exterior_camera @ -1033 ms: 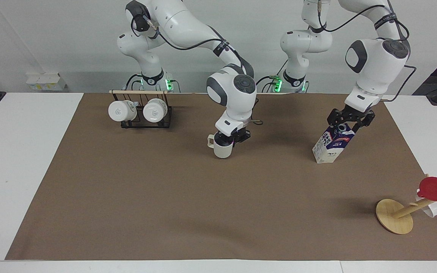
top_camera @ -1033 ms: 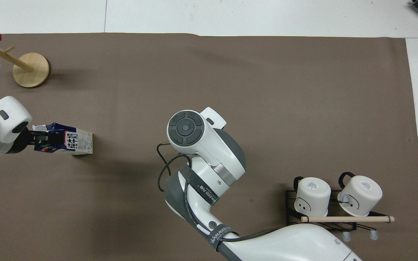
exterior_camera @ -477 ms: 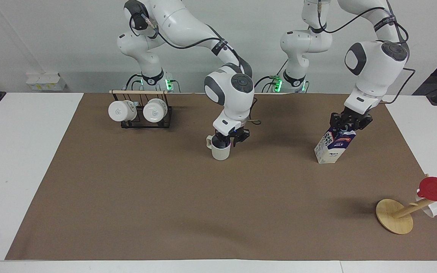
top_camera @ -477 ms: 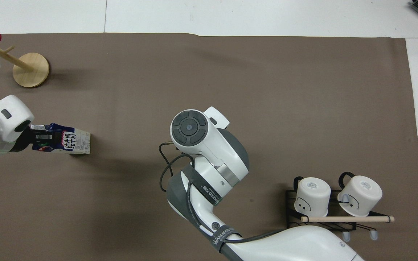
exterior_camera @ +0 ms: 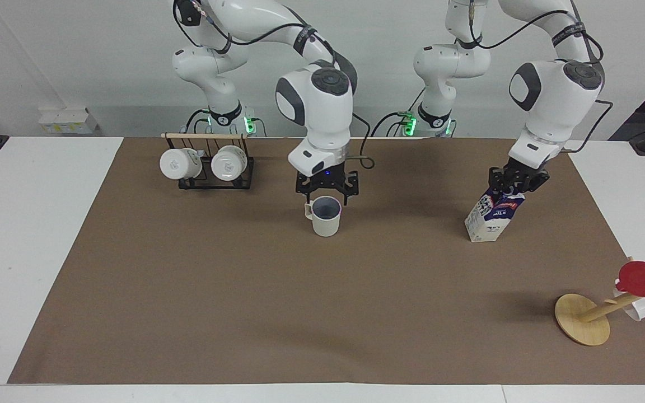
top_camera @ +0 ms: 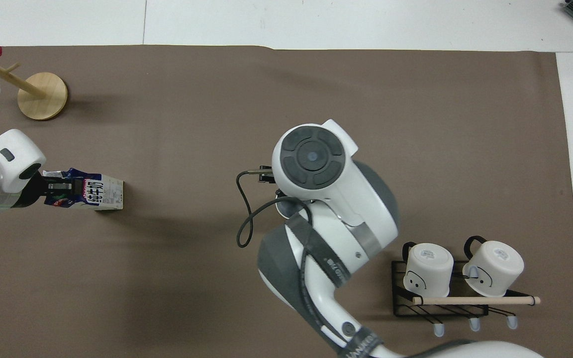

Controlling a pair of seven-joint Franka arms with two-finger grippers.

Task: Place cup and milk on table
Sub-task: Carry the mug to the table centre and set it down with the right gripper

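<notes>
The cup (exterior_camera: 325,217), a cream-white mug with a grey-blue inside, stands upright on the brown paper of the table (exterior_camera: 31,252), near the middle. My right gripper (exterior_camera: 326,197) hangs open just above its rim, with its fingertips spread to either side and apart from it. In the overhead view the right arm covers the cup. The milk (exterior_camera: 490,215), a blue and white carton, stands upright with its base on the paper toward the left arm's end. My left gripper (exterior_camera: 514,187) is shut on the milk's gable top. From overhead the left gripper (top_camera: 60,187) pinches the milk (top_camera: 102,195).
A black wire rack (exterior_camera: 213,179) with two white mugs on their sides stands near the right arm's base. A wooden peg stand (exterior_camera: 583,319) carrying a red cup (exterior_camera: 644,279) sits at the left arm's end, farther from the robots than the milk.
My right gripper opened, let go of the cup and rose above it; the cup stays on the paper. My left gripper closed on the carton's top.
</notes>
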